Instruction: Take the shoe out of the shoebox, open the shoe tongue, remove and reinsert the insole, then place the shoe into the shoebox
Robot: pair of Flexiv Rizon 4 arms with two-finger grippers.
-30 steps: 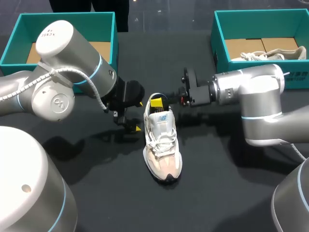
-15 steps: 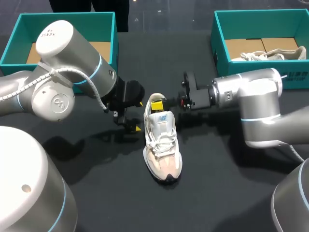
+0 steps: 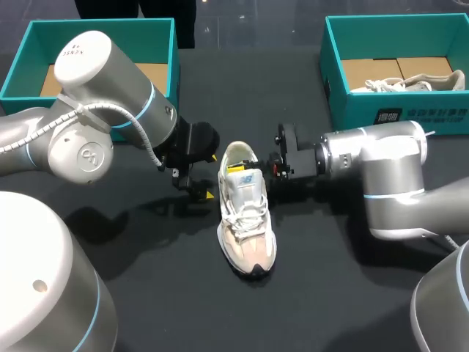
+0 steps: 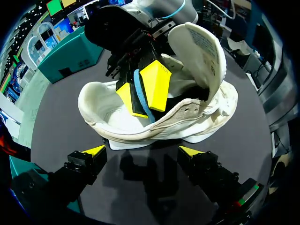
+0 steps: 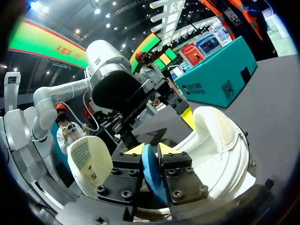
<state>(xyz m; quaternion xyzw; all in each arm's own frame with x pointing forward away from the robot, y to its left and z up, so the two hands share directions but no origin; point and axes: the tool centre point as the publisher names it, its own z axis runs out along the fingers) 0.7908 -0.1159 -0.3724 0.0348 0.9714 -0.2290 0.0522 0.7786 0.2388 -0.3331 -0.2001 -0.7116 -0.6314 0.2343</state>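
Blue insole (image 5: 151,176), seen edge-on as a thin curved strip, is pinched between the yellow fingers of the right gripper (image 4: 140,91), which press on it from both sides. The gripper reaches down into the heel opening of the shoe (image 3: 245,220), and the collar hides how far the insole runs inside. The left gripper (image 4: 143,151) has its fingers spread wide and holds nothing; it sits low over the table (image 3: 330,293), just beside the outer wall of the shoe's heel, and does not appear to touch it.

The shoe is white with a cream, suede-looking toe and a thick pale sole. It stands upright on the matte black table between the two arms, outside both boxes. Its padded tongue (image 4: 199,47) is folded up and forward, away from the opening (a printed label shows on its underside). White laces cross the front.

Two teal shoeboxes with brown cardboard floors stand at the far edge, the left box (image 3: 22,66) and the right box (image 3: 396,110). A second pale shoe (image 3: 410,81) lies in the right box, partly cut off
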